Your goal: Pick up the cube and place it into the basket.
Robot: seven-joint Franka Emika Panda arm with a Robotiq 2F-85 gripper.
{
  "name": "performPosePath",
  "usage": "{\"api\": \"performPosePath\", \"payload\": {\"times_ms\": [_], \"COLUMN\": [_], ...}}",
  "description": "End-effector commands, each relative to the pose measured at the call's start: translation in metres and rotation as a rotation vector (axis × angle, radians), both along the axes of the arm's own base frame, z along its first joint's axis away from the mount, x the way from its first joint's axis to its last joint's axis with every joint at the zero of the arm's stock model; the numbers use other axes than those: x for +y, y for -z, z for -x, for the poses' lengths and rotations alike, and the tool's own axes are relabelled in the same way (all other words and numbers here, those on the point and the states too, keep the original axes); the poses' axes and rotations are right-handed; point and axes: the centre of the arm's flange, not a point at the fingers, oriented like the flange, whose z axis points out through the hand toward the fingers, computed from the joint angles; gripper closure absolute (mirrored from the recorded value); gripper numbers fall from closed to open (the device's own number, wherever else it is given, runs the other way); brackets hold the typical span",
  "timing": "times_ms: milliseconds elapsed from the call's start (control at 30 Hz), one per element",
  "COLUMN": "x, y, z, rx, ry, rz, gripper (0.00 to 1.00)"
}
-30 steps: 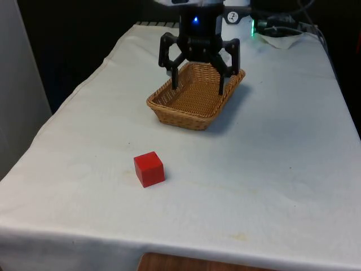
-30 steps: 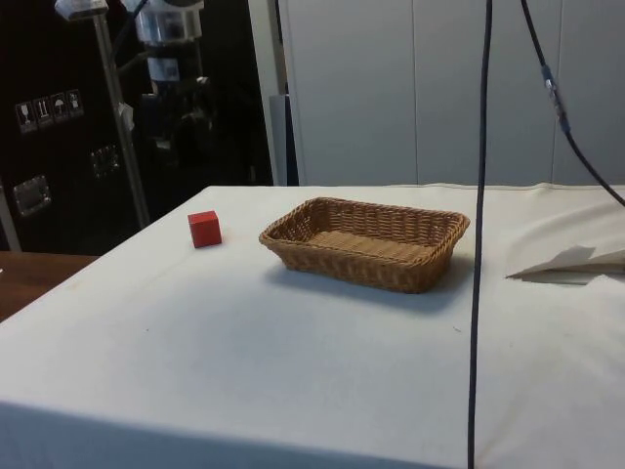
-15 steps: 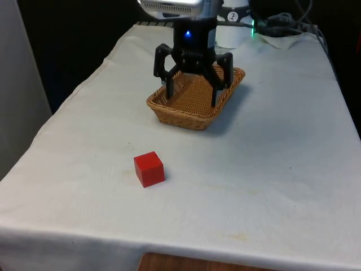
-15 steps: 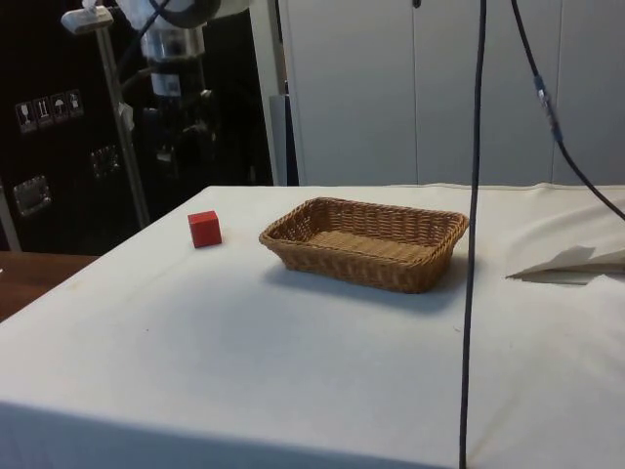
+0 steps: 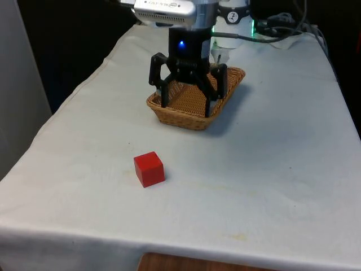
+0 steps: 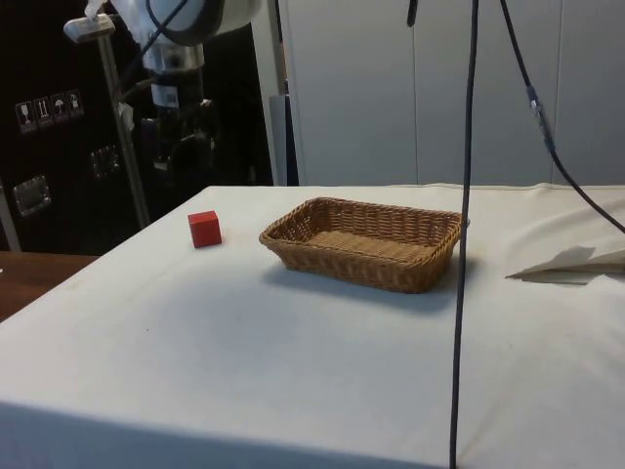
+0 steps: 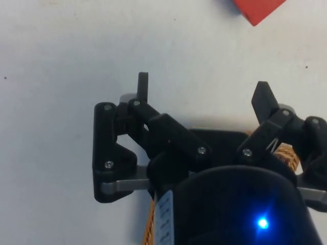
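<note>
1. Cube (image 5: pixel 149 169) sits on the desk (image 5: pixel 271 169), near the front edge, well apart from the hand (image 5: pixel 186 110); nothing touches it.
2. Hand hangs above the near end of the basket (image 5: pixel 194 96), fingers spread wide, holding nothing.
3. Wrist view: fingers (image 7: pixel 142 88) wide apart over bare cloth; the cube (image 7: pixel 258 9) is cut off at the frame edge, one red corner visible, off beyond the fingertips.
4. Side view: cube (image 6: pixel 204 229) beside the basket (image 6: pixel 363 242), clear gap between them.
5. Side view: hand (image 6: pixel 174 156) is black against dark cabinets, so the fingers are hard to make out there.
6. Front view: hand covers part of the basket's inside and near rim. In the wrist view a strip of wicker (image 7: pixel 284 153) shows behind the fingers.
7. A cable (image 6: pixel 467 195) hangs across the side view in front of the basket's end.
</note>
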Motion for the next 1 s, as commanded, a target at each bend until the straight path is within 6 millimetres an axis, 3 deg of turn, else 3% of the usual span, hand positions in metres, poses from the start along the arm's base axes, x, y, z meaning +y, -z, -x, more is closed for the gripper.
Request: {"api": "performPosePath", "payload": {"times_ms": [0, 967], "x": [-0.002, -0.023], "y": [0.003, 0.044], "z": [-0.002, -0.01], "rx": [-0.006, -0.073], "ry": [0.011, 0.146], "rz": [0.002, 0.016], "gripper": [0.0, 0.0]}}
